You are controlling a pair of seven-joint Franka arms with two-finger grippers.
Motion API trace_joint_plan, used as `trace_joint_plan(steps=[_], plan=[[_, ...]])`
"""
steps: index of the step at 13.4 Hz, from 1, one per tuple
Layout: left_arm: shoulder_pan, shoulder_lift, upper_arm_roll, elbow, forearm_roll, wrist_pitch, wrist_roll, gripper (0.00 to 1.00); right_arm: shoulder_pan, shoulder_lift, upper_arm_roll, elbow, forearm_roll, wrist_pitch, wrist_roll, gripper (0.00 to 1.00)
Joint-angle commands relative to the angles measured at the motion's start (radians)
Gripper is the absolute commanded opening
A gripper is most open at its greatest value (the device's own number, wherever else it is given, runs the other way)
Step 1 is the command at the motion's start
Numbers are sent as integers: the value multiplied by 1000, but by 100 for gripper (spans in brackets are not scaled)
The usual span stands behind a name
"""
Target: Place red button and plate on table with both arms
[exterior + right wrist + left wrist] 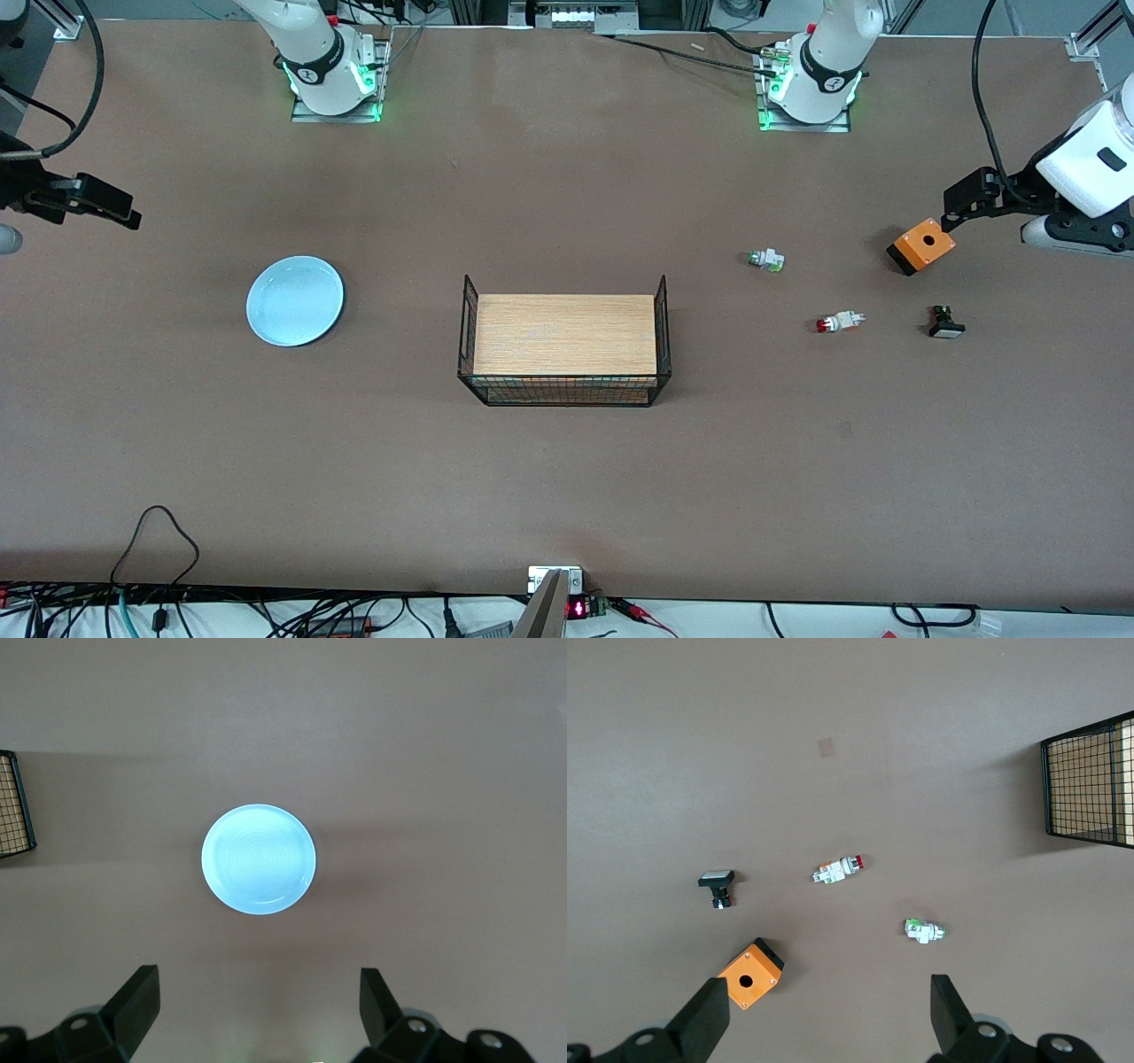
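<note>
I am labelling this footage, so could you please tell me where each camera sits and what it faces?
Front view: high, facing both arm bases, over the table.
Left wrist view: looks down past the open left gripper at the red button.
Right wrist view: looks down past the open right gripper at the plate.
Both wrist views share the basket stand.

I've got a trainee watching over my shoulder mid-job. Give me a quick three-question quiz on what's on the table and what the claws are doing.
1. True or false: the red button lies on the plate.
2. Which small part lies nearest the orange box: A) green-tipped part, B) black part with white cap, C) red button?
3. What stands mid-table between plate and buttons?

Key
1. False; it lies on the table, toward the left arm's end.
2. B.
3. The wood-topped wire basket stand.

Left claw and right claw are both open, holding nothing.
</note>
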Motion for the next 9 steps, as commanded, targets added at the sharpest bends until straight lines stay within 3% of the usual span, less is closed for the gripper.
trace_joint_plan(steps=[1, 9], plan=[[2, -9, -4, 4, 19, -12, 16, 100, 10, -24, -6, -19, -6, -3, -17, 100], [0, -8, -4, 4, 19, -12, 16, 100, 13, -29, -1, -19, -1, -5, -54, 100]])
